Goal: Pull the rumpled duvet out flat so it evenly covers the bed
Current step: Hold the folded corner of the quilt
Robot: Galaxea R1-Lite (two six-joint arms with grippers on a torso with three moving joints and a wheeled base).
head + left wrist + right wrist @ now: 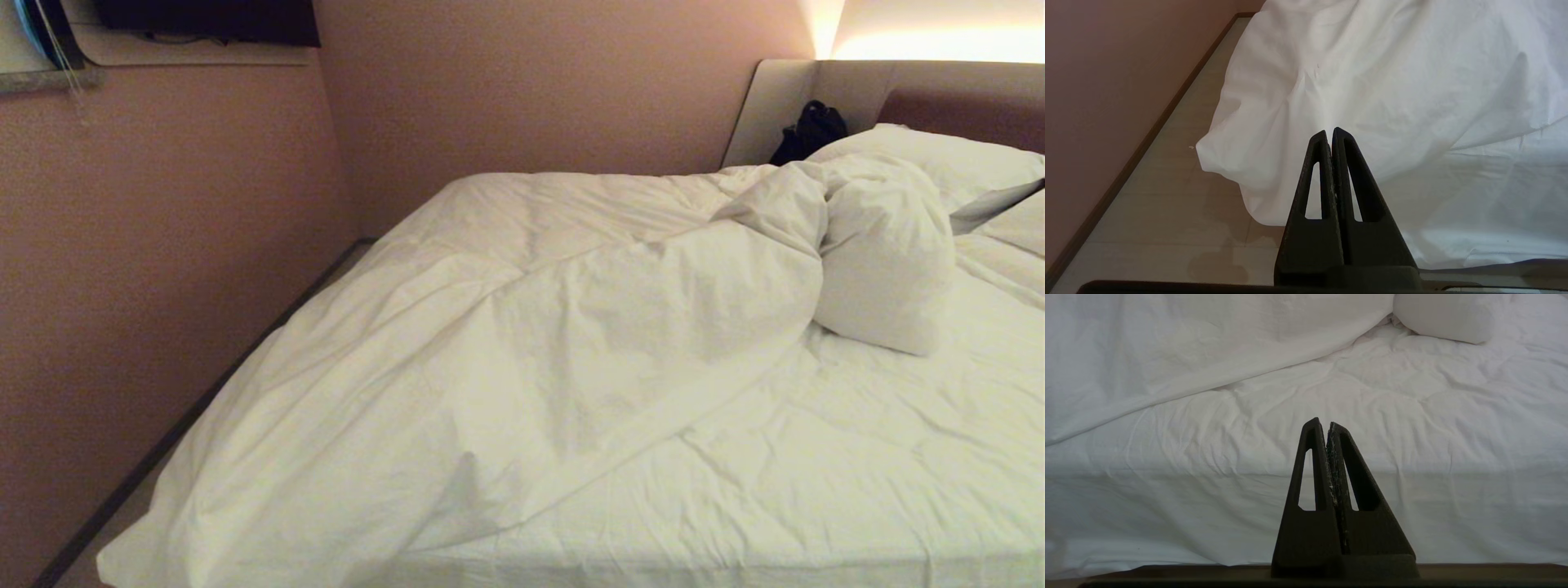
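Nearest, the left gripper (1329,131) and right gripper (1327,424) hang short of the bed (816,506), jaws closed on nothing. Nothing looks done yet. The duvet (506,327) lies heaped over the bed's left half, one corner spilling to the floor (1167,212), the right half bared. Farther off, what seems a folded-back corner bunches near the pillows (939,163); all spreading remains.

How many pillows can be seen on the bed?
2, both at the head of the bed: one pillow against the headboard behind the bunched-up duvet, and the second pillow only partly in view at the right edge. More may be hidden.
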